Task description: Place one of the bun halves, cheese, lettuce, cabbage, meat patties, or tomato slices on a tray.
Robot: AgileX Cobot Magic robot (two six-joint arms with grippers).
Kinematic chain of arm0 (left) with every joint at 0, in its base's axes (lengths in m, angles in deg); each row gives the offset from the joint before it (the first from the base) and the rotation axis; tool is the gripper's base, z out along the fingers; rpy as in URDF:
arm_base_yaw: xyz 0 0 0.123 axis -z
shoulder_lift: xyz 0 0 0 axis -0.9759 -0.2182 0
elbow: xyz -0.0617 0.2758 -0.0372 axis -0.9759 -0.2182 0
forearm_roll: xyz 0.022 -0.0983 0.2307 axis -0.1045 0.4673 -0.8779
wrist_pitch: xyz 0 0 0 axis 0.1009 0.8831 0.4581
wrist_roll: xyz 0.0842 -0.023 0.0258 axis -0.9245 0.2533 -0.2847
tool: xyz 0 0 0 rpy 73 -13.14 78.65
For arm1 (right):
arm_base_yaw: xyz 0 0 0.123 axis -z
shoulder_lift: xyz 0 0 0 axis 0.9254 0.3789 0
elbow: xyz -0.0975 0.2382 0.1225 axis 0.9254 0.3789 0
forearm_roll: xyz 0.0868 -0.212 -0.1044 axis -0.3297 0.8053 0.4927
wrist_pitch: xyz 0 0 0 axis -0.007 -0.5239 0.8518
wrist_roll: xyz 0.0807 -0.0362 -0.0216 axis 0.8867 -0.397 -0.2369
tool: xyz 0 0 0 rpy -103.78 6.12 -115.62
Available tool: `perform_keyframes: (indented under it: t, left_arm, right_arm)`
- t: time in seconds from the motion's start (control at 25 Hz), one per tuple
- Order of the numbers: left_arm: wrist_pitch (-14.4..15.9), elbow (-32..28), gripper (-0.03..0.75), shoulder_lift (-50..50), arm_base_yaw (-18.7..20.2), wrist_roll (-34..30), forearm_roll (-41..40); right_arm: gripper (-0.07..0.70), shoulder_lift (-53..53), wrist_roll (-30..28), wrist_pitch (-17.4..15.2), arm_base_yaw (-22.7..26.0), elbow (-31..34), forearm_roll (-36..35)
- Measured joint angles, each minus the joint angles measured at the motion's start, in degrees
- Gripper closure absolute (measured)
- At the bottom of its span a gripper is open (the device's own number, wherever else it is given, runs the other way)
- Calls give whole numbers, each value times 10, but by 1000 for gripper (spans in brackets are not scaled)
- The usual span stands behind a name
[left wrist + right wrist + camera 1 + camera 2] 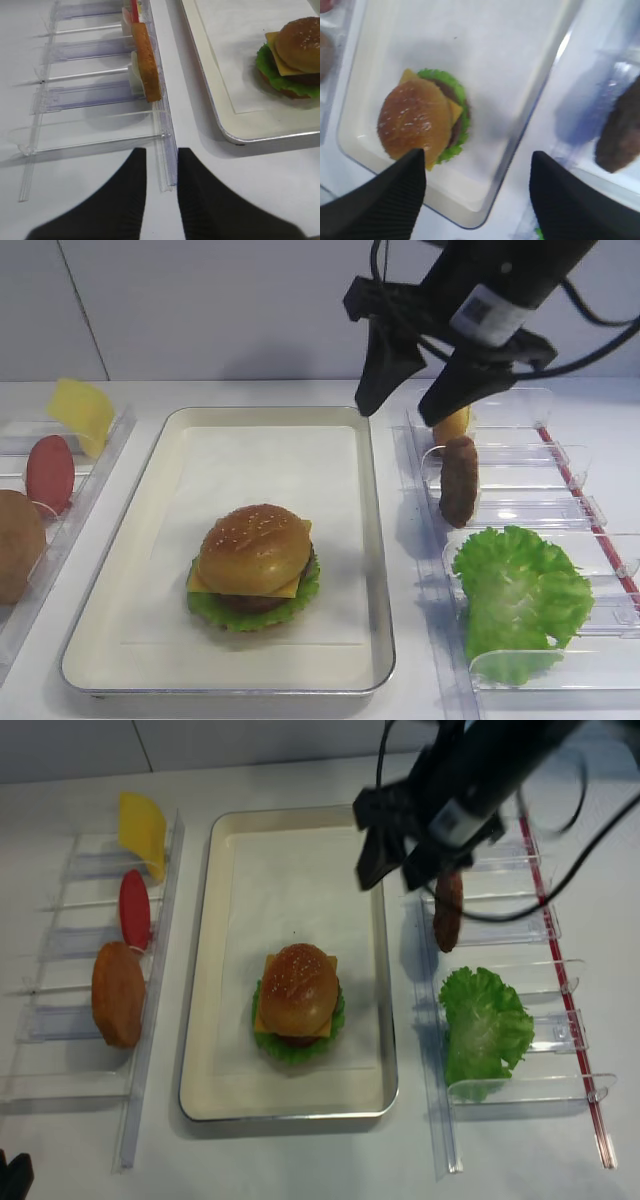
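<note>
On the cream tray sits a stacked burger with a sesame bun half on top of cheese, a patty and lettuce. My right gripper hangs open and empty above the tray's far right rim, between the burger and a meat patty standing in the right holder. In the right wrist view the gripper frames the tray corner, with the bun half at its left. My left gripper hangs raised near the left holder's end, its jaws a narrow gap apart, holding nothing.
The left clear holder carries a cheese slice, a tomato slice and another bun half. The right holder carries lettuce near the front and a bun half behind the patty.
</note>
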Motion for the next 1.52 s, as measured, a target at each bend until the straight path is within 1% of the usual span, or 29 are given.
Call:
perform_keyframes:
  t: [0.04, 0.08, 0.16, 0.28, 0.44, 0.52, 0.6, 0.76, 0.96, 1.12, 1.28, 1.44, 1.52]
  left_arm:
    - [0, 0, 547, 0, 0, 0, 0]
    - [0, 0, 547, 0, 0, 0, 0]
    - [0, 0, 547, 0, 0, 0, 0]
    - [0, 0, 547, 0, 0, 0, 0]
    - [0, 0, 547, 0, 0, 0, 0]
    - [0, 0, 547, 0, 0, 0, 0]
    - [0, 0, 547, 0, 0, 0, 0]
    - [0, 0, 547, 0, 0, 0, 0]
    - [0, 0, 547, 0, 0, 1, 0]
    - [0, 0, 547, 0, 0, 1, 0]
    - [0, 0, 547, 0, 0, 1, 0]
    - [0, 0, 547, 0, 0, 1, 0]
    - [0, 0, 547, 0, 0, 1, 0]
  right_arm:
    - [176, 0, 23, -18, 0, -24, 34]
    - [176, 0, 39, -28, 0, -43, 69]
    - [176, -1, 67, -34, 0, -79, 127]
    - [176, -15, 87, -41, 0, -106, 202]
    - [176, -41, 92, -45, 0, -111, 314]
    - [176, -60, 103, -46, 0, -102, 371]
    - [176, -88, 116, -46, 0, -86, 400]
    - [176, -159, 121, -48, 0, -33, 411]
    - [176, -278, 131, -50, 0, 75, 411]
    - [176, -399, 158, -52, 0, 159, 394]
    - [176, -521, 167, -56, 0, 229, 360]
    - [176, -635, 169, -59, 1, 287, 356]
    - [176, -683, 169, -62, 14, 308, 359]
